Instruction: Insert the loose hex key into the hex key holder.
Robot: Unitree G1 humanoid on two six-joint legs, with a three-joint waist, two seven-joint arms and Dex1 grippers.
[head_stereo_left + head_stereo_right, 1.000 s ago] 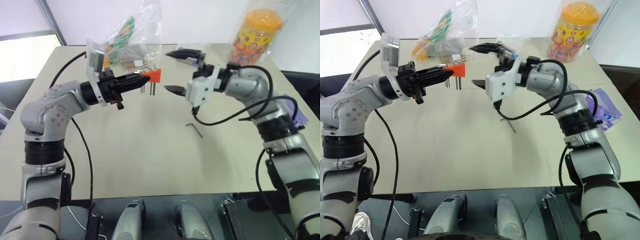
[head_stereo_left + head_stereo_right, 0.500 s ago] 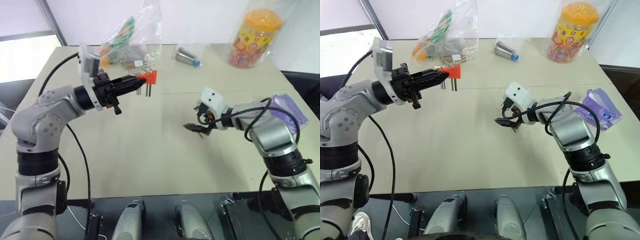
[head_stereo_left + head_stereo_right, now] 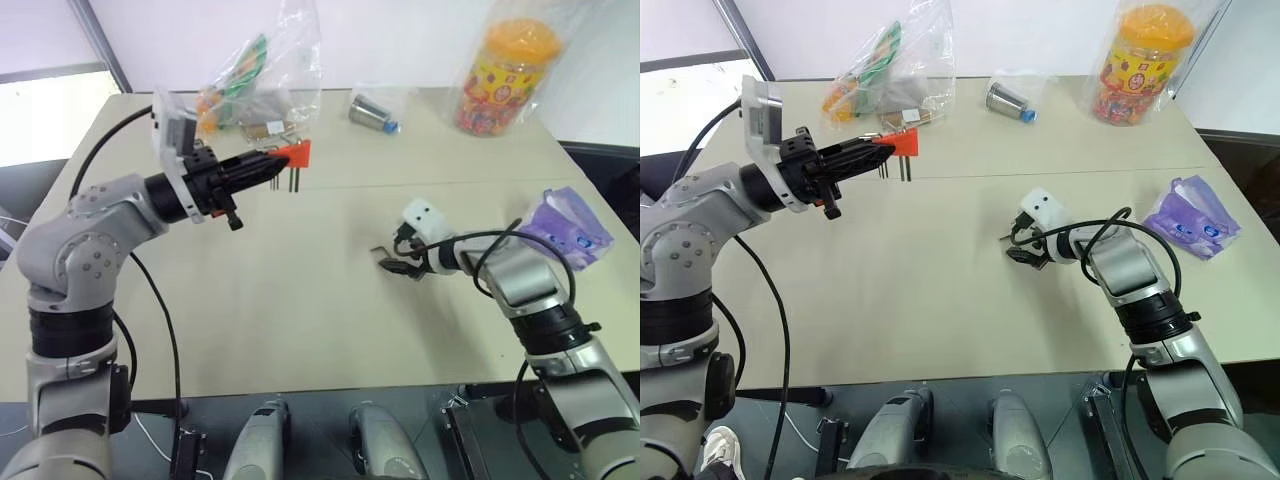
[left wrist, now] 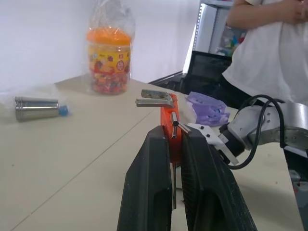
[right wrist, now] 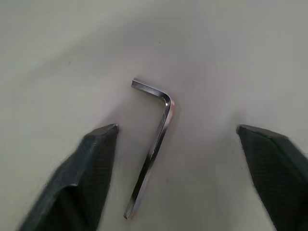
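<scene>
Moved: my right hand (image 5: 175,144) has dropped from mid-air to the surface (image 3: 300,290).
Right hand: spread wide, straddling the key (image 5: 153,144), lying flat.
Left hand (image 4: 175,159): clamped on the holder (image 3: 298,153), raised.

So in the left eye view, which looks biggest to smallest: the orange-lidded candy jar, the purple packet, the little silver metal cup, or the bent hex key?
1. Orange-lidded candy jar
2. Purple packet
3. Silver metal cup
4. Loose hex key

The packet lies nearer the camera than the jar and the cup, so its true rank is unsure.
</scene>
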